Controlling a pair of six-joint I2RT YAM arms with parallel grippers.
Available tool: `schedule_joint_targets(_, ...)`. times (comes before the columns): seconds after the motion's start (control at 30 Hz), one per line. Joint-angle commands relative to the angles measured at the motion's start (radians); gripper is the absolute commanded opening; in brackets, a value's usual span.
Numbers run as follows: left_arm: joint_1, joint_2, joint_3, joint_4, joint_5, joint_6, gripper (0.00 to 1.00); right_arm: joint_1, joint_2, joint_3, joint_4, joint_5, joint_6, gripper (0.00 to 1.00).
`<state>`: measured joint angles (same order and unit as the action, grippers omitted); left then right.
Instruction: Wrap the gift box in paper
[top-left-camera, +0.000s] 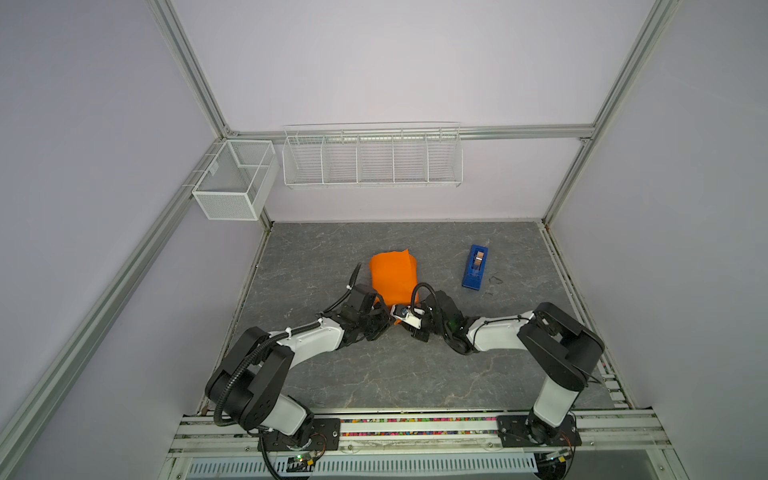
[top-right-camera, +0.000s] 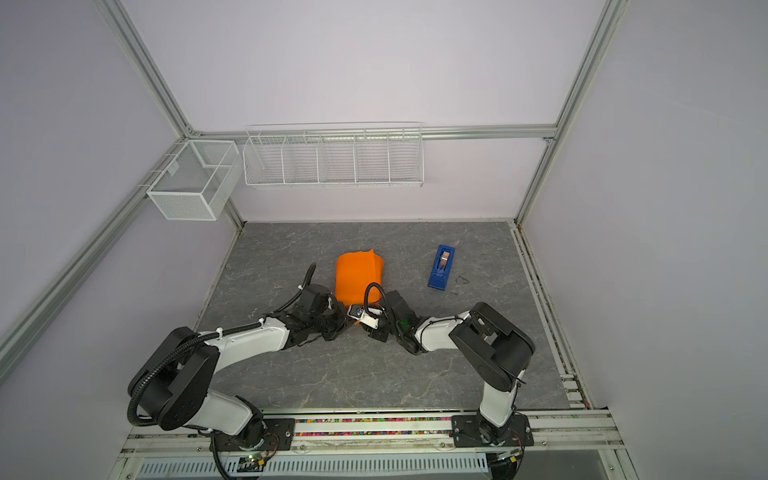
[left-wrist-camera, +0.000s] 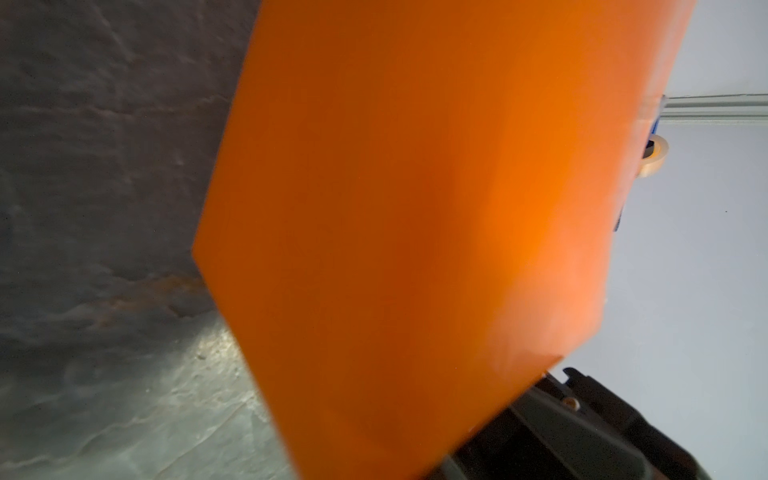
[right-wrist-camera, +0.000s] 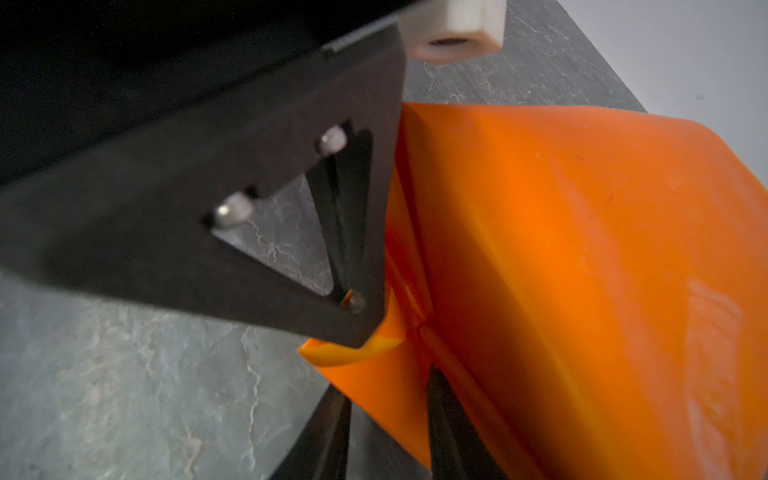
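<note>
Beneath both sets of jaws lies the grey stone-patterned table (top-left-camera: 374, 374), and rising from it just beyond their tips is the paper (top-left-camera: 392, 276), a large orange sheet bowed into a loose arch whose near end runs down between the two grippers. The gift box cannot be seen in any view; it is probably hidden under that arch. Well off to the outer side of the right jaws, untouched, lies the blue tape dispenser (top-left-camera: 475, 267). The left gripper (right-wrist-camera: 361, 320) is closed, with a curled corner of the paper pinched at its tip. The right gripper (right-wrist-camera: 390, 428) meets it almost tip to tip. Its jaws stand apart with a folded edge of the sheet between them, not visibly clamped. The sheet looks thin, light and limp. It will likely sag, crease wherever it is squeezed, and tear if the two grips pull against each other. Its surface looks smooth enough to slip from a shallow pinch. The soundest hold appears to be deep on the doubled fold beside the pinched corner, rather than on a single free edge.
</note>
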<state>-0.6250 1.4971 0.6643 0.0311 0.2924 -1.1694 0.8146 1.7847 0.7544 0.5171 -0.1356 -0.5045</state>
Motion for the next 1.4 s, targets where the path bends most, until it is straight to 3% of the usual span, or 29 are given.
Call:
schedule_joint_targets(0.0,0.005,-0.011,0.022,0.031,0.004,-0.018,0.0,0.023,0.015,0.022,0.018,0.004,-0.053,0.26)
schedule_joint_targets(0.37,0.007,-0.043,0.017,0.011,-0.015,-0.015,0.0,0.042,0.003,0.0,0.005,0.002,-0.064,0.07)
schedule_joint_targets(0.57,0.008,-0.143,0.037,-0.097,-0.076,0.033,0.14,0.06,-0.036,-0.028,-0.036,0.005,-0.062,0.07)
schedule_joint_targets(0.8,0.008,-0.241,0.132,-0.291,-0.155,0.188,0.14,0.084,-0.087,-0.08,-0.066,0.012,-0.038,0.07)
schedule_joint_targets(1.2,0.012,-0.042,0.254,-0.336,0.012,0.352,0.06,0.092,-0.156,-0.125,-0.06,0.055,-0.006,0.07)
schedule_joint_targets(1.37,0.024,0.021,0.268,-0.364,0.025,0.384,0.05,0.084,-0.164,-0.122,-0.042,0.077,0.008,0.07)
